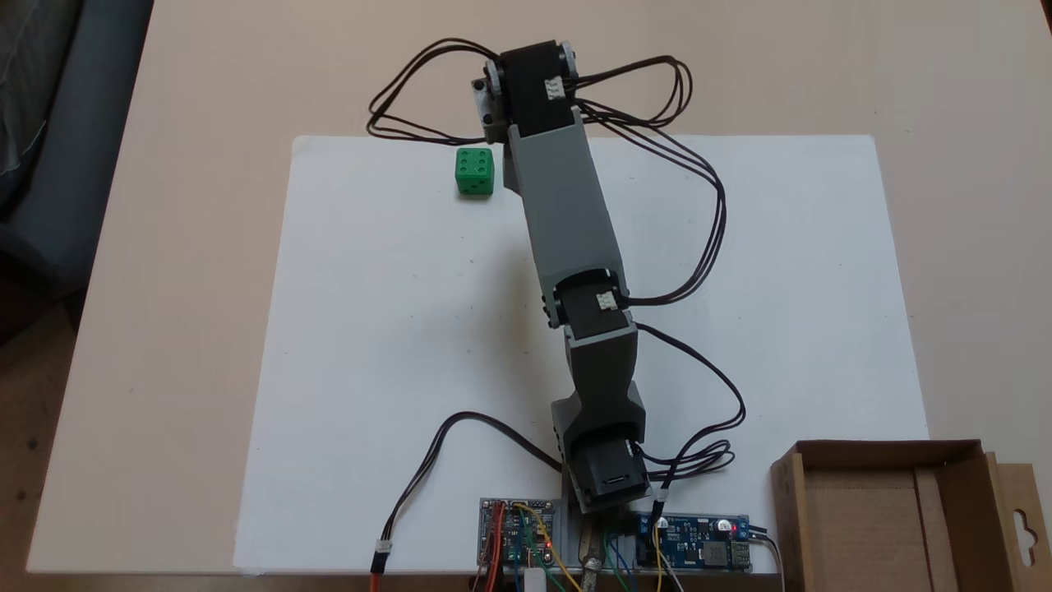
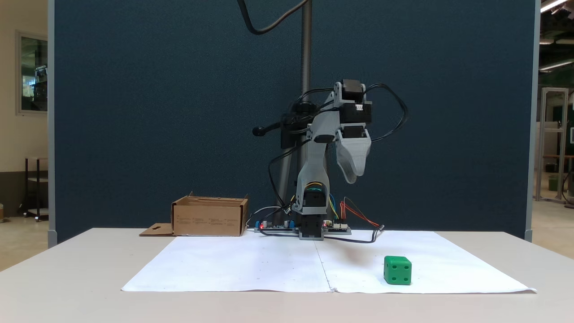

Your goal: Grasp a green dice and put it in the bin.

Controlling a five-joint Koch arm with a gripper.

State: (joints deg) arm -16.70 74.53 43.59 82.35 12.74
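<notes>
Even, soft indoor light; both fixed views fairly sharp.

The white paper sheet (image 1: 394, 345) on the pale beige worktop (image 2: 67, 287) reads bright without glare. The small green plastic cube (image 2: 397, 270) casts only a faint shadow. Ceiling strip lights (image 2: 552, 5) glow at one upper corner, and the background there looks slightly soft.

One camera hangs high and looks straight down on the counter (image 1: 164, 329), with the arm's base at the bottom edge. The other camera sits low at the far end of the counter (image 2: 67, 269) and looks across at the arm's front. Both see the white paper (image 1: 394, 370) (image 2: 251, 264) and the arm (image 1: 567, 214) (image 2: 314, 179).
</notes>
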